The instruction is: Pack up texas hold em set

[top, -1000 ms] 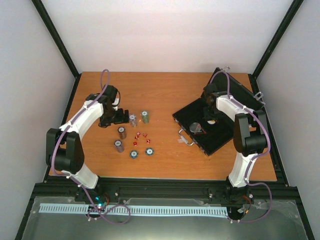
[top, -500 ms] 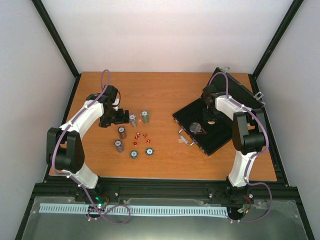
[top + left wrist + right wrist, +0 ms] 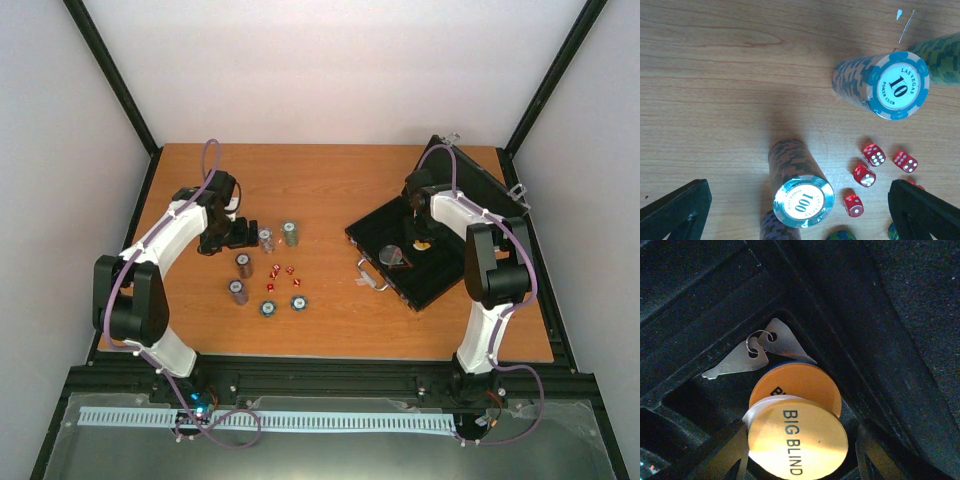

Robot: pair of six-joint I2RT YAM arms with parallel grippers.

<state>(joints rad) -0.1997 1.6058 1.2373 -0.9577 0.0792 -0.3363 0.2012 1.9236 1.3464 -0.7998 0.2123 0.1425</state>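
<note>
Left tool (image 3: pixel 245 234), jaws wide apart, hovers with the 100 stack (image 3: pixel 802 202) upright between them; right tool (image 3: pixel 801 450) has its jaws apart, straddling the disc (image 3: pixel 797 435).

The tabletop (image 3: pixel 715 75) beyond the left fingers (image 3: pixel 675 210) is wood-grain, smooth with a soft sheen. Those fingers are matt black plastic. Between them, the "100" chip stack (image 3: pixel 800 192) has dull, chalky striped edges and a glossy printed face. The "10" chip stack (image 3: pixel 890 87) farther out looks the same. The dice (image 3: pixel 873 154) near one fingertip are glossy, translucent red plastic. Between the right fingers (image 3: pixel 725 455), the Big Blind disc (image 3: pixel 797 440) is smooth satin plastic. Just beyond it, thin brushed-metal keys (image 3: pixel 760 352) on a wire ring lie on the case lining (image 3: pixel 920 315), which is matt black and fuzzy.
</note>
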